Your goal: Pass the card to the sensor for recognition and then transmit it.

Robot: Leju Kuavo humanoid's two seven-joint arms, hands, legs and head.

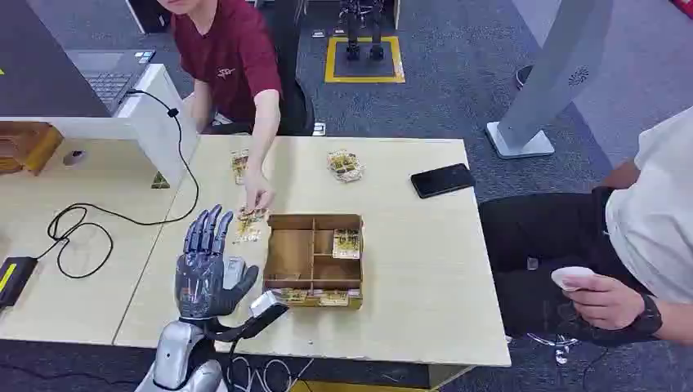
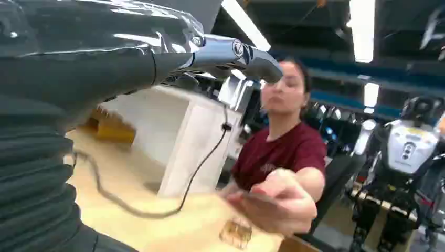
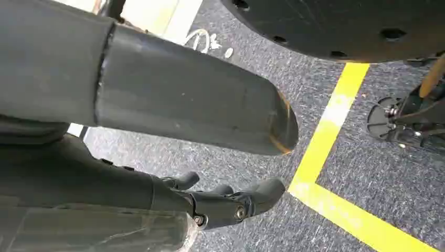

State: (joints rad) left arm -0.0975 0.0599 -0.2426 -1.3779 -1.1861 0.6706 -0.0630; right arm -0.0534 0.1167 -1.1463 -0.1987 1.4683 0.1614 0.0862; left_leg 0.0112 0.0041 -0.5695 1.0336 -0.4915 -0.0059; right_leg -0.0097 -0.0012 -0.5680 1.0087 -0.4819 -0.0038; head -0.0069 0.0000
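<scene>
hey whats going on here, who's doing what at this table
The robot's left hand is raised over the table beside the wooden box, fingers spread and holding nothing. A person in a red shirt reaches across and holds a card up off the table just beyond that hand. The right hand hangs down by the floor, fingers open with nothing in them. A black phone lies farther right on the table.

Head view: high, facing forward-down over table (image 1: 425, 278). Left wrist view: low, close behind left hand (image 1: 206, 265), facing person at 12 o'clock (shared with head view). Right wrist view: aimed at floor (image 3: 325, 68).
</scene>
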